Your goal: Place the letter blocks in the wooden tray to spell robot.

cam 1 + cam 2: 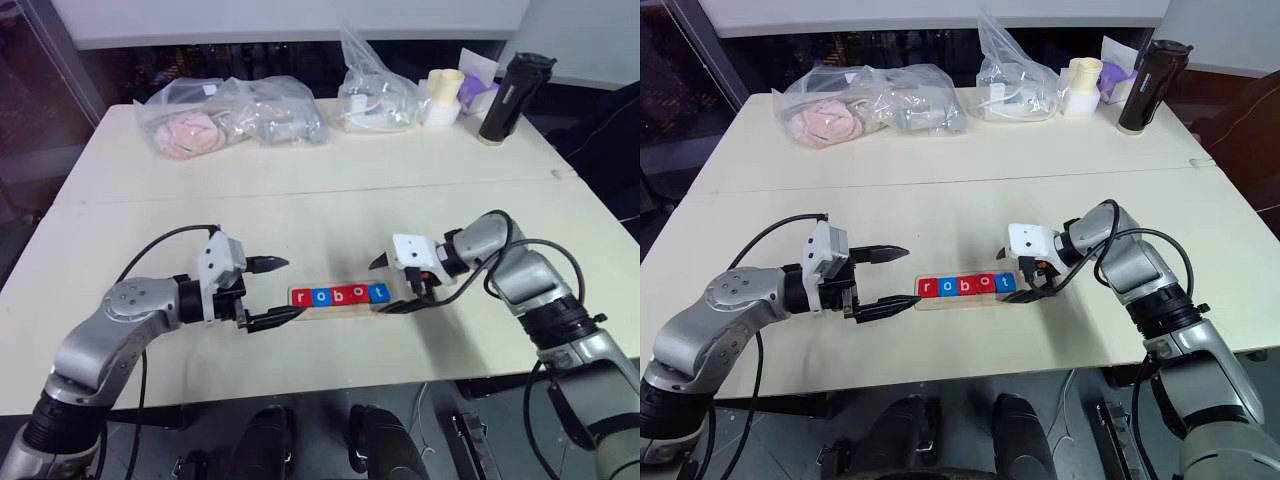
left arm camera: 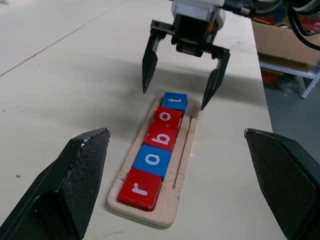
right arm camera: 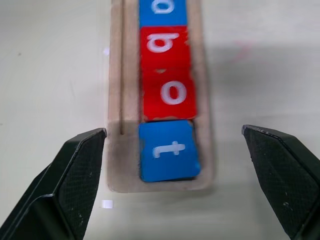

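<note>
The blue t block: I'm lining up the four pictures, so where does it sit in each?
Left eye view: blue t block, rightmost tile in the wooden tray, just left of the right gripper.
Right eye view, same end of the row.
Left wrist view, farthest tile, below the right gripper's fingers.
Right wrist view, nearest tile.
Shared landmark: the tray's rounded end by the t.

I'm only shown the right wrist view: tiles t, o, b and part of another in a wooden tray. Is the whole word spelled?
Observer: Yes. A red r tile sits at the other end of the tray, so the five tiles read robot.
Operator: Is the other arm holding anything?
Observer: No. The left arm hovers by the r end, jaws wide open and empty.
Operator: What else is on the table?
Observer: Clear plastic bags and a black bottle along its back edge.
</note>
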